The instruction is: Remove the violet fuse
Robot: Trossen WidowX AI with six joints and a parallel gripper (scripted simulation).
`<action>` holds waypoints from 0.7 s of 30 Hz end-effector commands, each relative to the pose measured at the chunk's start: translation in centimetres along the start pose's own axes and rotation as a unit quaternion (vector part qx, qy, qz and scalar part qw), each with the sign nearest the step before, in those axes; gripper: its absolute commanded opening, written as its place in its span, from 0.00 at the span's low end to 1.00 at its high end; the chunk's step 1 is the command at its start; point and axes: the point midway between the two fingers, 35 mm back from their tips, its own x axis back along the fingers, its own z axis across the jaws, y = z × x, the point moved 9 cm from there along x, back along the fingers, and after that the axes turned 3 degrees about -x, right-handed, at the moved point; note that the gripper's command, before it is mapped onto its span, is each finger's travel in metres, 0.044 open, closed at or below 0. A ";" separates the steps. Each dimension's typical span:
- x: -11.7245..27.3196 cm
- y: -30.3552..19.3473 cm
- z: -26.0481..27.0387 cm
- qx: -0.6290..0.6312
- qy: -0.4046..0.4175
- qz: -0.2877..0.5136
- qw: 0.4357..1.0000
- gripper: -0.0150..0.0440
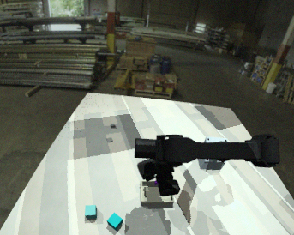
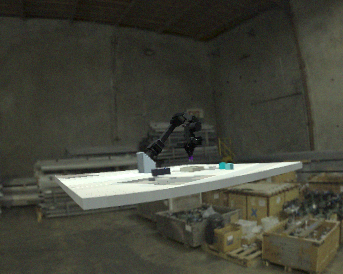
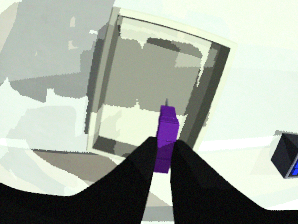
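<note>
The violet fuse is held between the fingertips of my gripper, which is shut on it. The fuse hangs above the tray, with a gap below it in the exterior view. In the wrist view it shows over the near part of the tray, toward the right wall. The fuse block is apart from the gripper, cut off at the wrist view's right edge, with a blue fuse showing. The arm hides the block in the top view.
Two teal cubes lie beyond the tray from the arm's base. The pale blue base block stands under the arm. Two small dark squares lie on the table.
</note>
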 end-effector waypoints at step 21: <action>-3.0 -0.1 0.5 -0.003 0.003 0.000 1.000 0.25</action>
